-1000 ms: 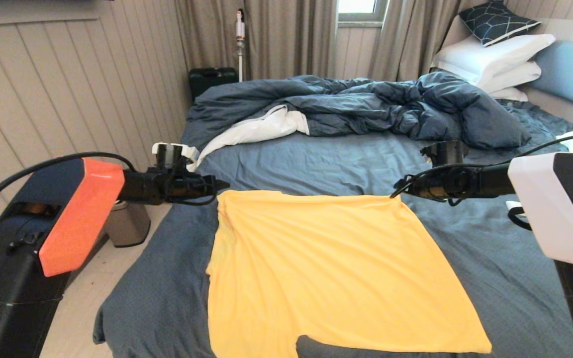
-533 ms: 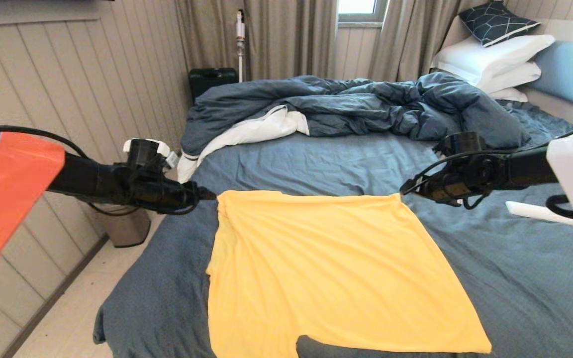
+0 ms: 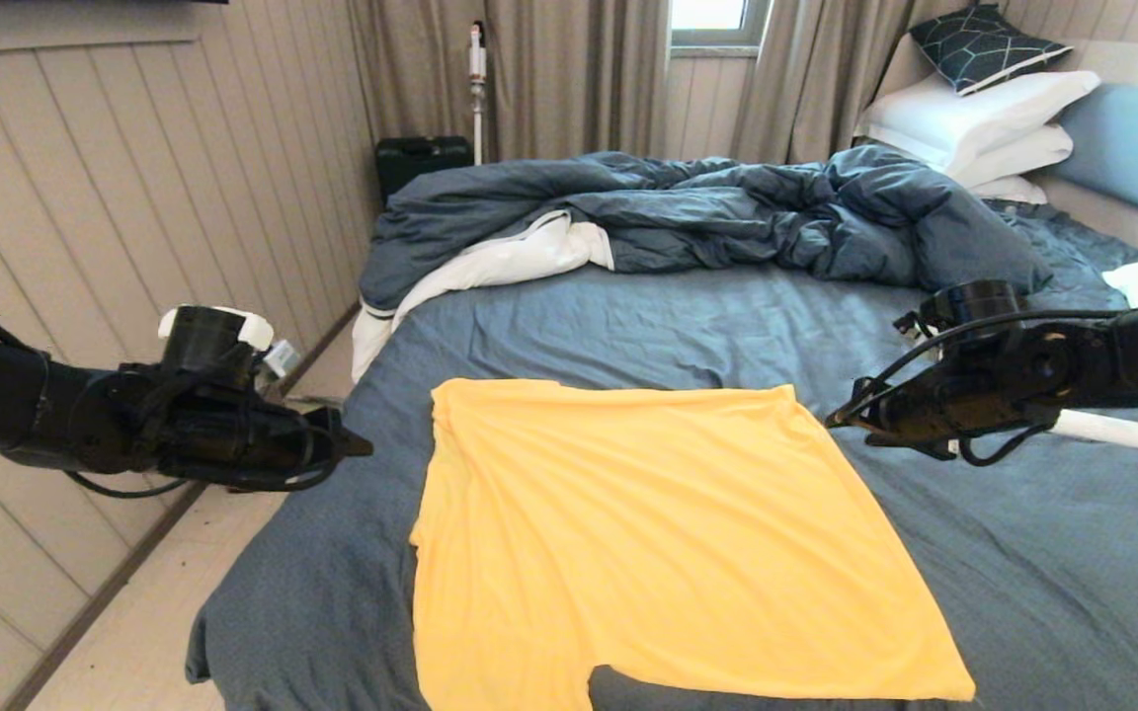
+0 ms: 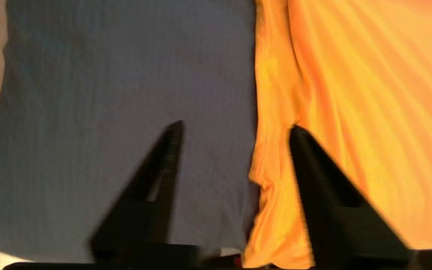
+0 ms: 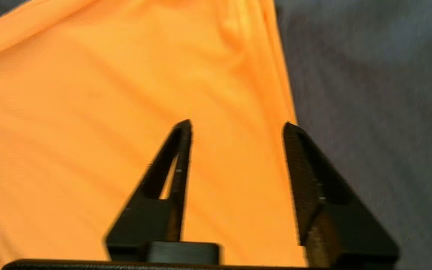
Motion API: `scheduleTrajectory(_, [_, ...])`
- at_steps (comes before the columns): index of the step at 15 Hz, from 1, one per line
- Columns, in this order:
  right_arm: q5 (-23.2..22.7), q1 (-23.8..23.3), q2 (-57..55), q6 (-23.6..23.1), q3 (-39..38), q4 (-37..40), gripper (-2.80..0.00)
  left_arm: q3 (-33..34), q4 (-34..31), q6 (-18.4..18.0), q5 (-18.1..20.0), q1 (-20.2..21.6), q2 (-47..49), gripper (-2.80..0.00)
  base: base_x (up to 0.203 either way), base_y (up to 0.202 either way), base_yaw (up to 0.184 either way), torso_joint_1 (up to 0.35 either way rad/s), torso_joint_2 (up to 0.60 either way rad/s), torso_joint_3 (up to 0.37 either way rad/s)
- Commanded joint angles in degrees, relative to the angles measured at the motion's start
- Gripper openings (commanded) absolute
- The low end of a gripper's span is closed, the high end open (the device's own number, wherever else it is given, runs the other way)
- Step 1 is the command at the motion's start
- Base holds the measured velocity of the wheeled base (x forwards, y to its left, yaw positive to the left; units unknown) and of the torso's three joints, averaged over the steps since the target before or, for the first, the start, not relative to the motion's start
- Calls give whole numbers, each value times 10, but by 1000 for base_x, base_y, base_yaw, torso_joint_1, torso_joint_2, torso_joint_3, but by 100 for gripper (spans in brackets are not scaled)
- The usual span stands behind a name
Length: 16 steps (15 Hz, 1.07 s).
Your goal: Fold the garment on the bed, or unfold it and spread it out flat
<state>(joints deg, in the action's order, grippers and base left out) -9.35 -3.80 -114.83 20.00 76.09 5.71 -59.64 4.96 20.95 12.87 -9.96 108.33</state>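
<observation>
The garment, a yellow-orange T-shirt, lies spread flat on the bed, its far edge straight across. My left gripper hovers off the garment's far left corner, over the bed's edge, apart from the cloth. In the left wrist view the left gripper is open, with sheet and the garment's edge below it and nothing held. My right gripper hovers just beyond the far right corner. In the right wrist view the right gripper is open above the garment's edge, gripping nothing.
A rumpled dark blue duvet with a white underside lies across the bed's far half. White pillows and the light blue headboard are at the far right. A white object lies behind the right arm. Floor and panelled wall are left.
Both grippers have drawn away from the garment's far corners, the left outward to the left and lower, the right outward to the right. The garment has stayed flat.
</observation>
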Motion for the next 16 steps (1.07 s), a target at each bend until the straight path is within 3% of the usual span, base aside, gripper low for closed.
scheduleTrajectory(1, [-6,1,21,2,-21,0,-280,20,15,16,0,-18,-6,-280,0,0,0,0,0,0])
scheduleTrajectory(3, [-6,2,22,9,-44,-1,-280,30,22,52,-3,-42,2,-280,0,0,0,0,0,0])
scheduleTrajectory(7, [-7,0,79,4,-107,0,-280,102,29,55,-4,-36,-78,-280,0,0,0,0,0,0])
scheduleTrajectory(12, [-6,1,326,-22,-246,9,-280,221,4,45,-8,-15,-337,-280,0,0,0,0,0,0])
scheduleTrajectory(16, [-4,4,595,-63,-331,103,-280,279,-105,0,-72,-11,-602,-280,0,0,0,0,0,0])
